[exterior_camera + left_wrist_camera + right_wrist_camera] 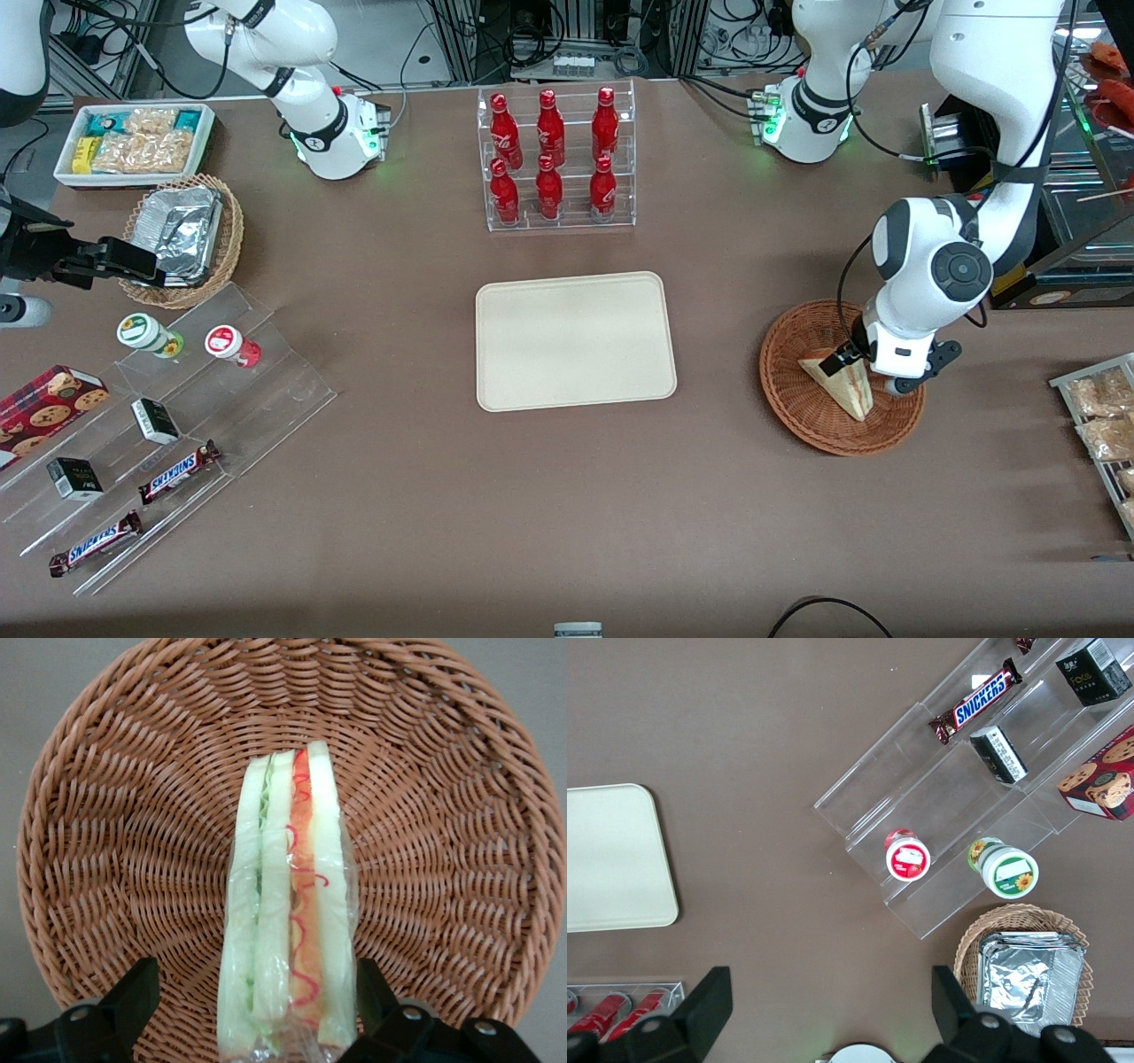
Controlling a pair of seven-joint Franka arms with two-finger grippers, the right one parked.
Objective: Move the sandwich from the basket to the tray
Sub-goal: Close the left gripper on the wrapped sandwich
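Observation:
The sandwich (840, 383), a wrapped white-bread wedge with red and pale green filling, lies in the round reddish-brown wicker basket (788, 354) toward the working arm's end of the table. My left gripper (864, 372) is above the basket, open, with one finger on each side of the sandwich. In the left wrist view the sandwich (288, 904) stands on its edge between the two dark fingers (133, 997) over the basket's weave (115, 815); one finger is close against it, and the other has a gap. The cream tray (576, 341) lies flat at the table's middle and also shows in the right wrist view (611, 859).
A clear rack of red bottles (558, 159) stands farther from the front camera than the tray. A stepped clear shelf with snacks (159, 425), a tan basket with a foil container (182, 230) and a white snack box (133, 142) lie toward the parked arm's end. Snack packets (1103, 416) lie beside the basket.

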